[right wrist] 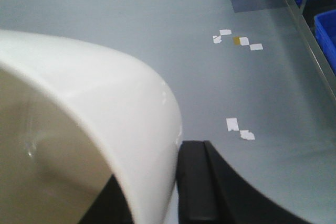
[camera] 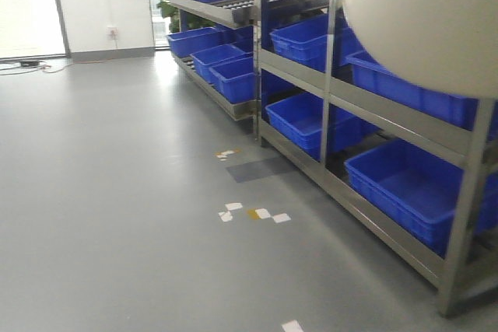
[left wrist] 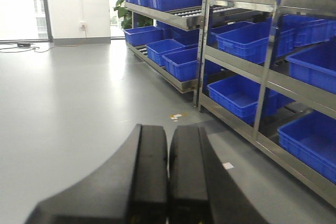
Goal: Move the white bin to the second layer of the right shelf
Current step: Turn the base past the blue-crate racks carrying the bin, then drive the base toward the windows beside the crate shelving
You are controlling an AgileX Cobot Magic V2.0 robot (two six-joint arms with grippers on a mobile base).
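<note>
The white bin (camera: 424, 21) hangs in the air at the upper right of the front view, in front of the steel rack. In the right wrist view its glossy wall (right wrist: 105, 93) fills the left half. My right gripper (right wrist: 157, 174) is shut on that wall, with one black finger (right wrist: 197, 182) outside and the other inside the bin. The right shelf second layer (left wrist: 185, 15) is a steel level with grey rollers, farther along the rack, apart from the bin. My left gripper (left wrist: 168, 132) is shut with nothing in it, and it is over the grey floor.
Steel racks (camera: 331, 75) run along the right, loaded with blue crates (camera: 405, 184) on several levels. The grey floor (camera: 117, 176) stretches to the left, with white tape marks (camera: 257, 214). A window and a white wall stand at the back, with cables on the floor there.
</note>
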